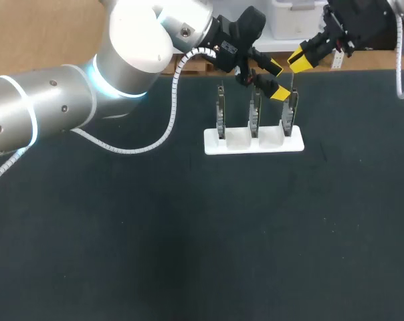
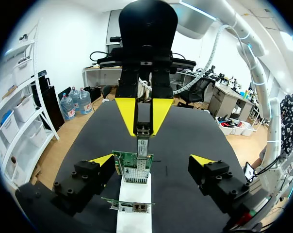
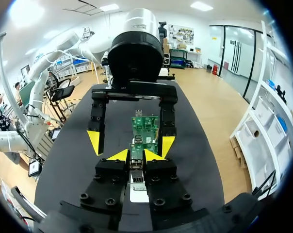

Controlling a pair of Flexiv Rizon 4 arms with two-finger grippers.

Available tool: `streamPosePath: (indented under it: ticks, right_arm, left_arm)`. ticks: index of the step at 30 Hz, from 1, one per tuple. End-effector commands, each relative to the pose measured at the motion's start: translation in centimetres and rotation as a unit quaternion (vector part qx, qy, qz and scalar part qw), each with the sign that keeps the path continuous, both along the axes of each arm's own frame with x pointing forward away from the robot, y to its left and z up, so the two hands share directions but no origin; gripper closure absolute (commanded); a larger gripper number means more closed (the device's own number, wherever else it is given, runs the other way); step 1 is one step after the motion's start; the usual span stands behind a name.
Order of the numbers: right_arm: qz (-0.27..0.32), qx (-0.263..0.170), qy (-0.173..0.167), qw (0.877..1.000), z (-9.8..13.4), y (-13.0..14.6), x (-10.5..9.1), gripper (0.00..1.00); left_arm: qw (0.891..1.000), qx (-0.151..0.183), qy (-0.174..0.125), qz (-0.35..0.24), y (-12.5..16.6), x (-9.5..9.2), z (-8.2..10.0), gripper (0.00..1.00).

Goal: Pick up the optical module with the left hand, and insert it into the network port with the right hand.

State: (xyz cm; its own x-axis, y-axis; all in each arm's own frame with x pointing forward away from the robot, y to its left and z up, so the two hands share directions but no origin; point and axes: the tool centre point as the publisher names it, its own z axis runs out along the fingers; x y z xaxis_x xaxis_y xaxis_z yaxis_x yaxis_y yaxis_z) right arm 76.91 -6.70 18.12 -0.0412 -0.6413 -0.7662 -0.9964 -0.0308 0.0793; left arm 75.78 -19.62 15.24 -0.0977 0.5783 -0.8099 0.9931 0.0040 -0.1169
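Three network cards (image 1: 255, 115) upright in white rack (image 1: 242, 149); right hand (image 3: 135, 156) tight around optical module (image 2: 142, 141), left hand (image 1: 277, 80) spread.

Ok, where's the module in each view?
Head view: module under the right tool, above the rightmost card.
Left wrist view: ahead, in the right tool, atop that card.
Right wrist view: between the right tool's tips.
Landmark: white base under the cards.
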Motion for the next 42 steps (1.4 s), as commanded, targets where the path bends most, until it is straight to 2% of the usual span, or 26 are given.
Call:
streamPosePath:
  ticks: [1, 42]
  right_arm:
    - [0.001, -0.001, 0.002, 1.000, -0.1, -0.1, 0.2, 1.00]
    - [-0.030, 0.008, 0.015, 0.999, -1.3, -0.5, 0.0, 1.00]
  left_arm:
    - [1.000, 0.002, 0.001, -0.001, -0.1, 0.2, 0.0, 0.00]
    - [1.000, 0.002, 0.001, -0.001, -0.1, 0.2, 0.0, 0.00]
